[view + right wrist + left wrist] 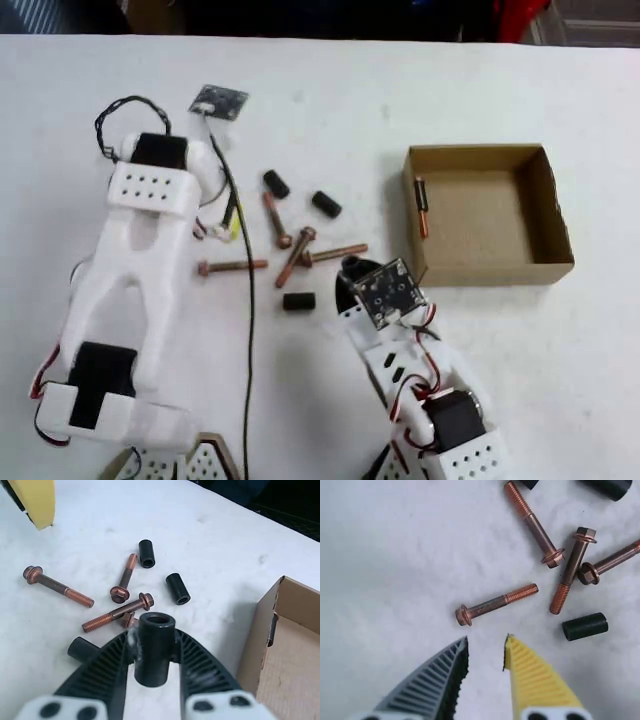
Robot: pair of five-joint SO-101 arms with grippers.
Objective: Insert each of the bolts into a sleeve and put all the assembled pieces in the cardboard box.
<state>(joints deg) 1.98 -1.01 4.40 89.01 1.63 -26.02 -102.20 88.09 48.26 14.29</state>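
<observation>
The white table lies wide and bare along its far edge and to the right of the cardboard box. The crowding is all in the middle. A black cable runs down the table between the two arms, just beside the left one.

The left gripper hangs over the table with its grey and yellow fingers parted by a narrow gap and nothing between them. A lone bolt lies just past the tips, apart from them. It is copper-coloured, with a flanged head, a smooth shank and a threaded end. Three more bolts of the same look lie beside it with their heads bunched together.

Two loose sleeves rest on the far side of the bolts — short black tubes lying on their sides. A third sleeve lies on the near side, just beside the right arm.

The right gripper is closed around a held sleeve, which stands upright between the fingers with its open bore facing up. It is near the corner of the box, with a strip of bare table between them.

One assembled piece lies in the box against the wall nearest the bolts — the rest of the box floor is open.
</observation>
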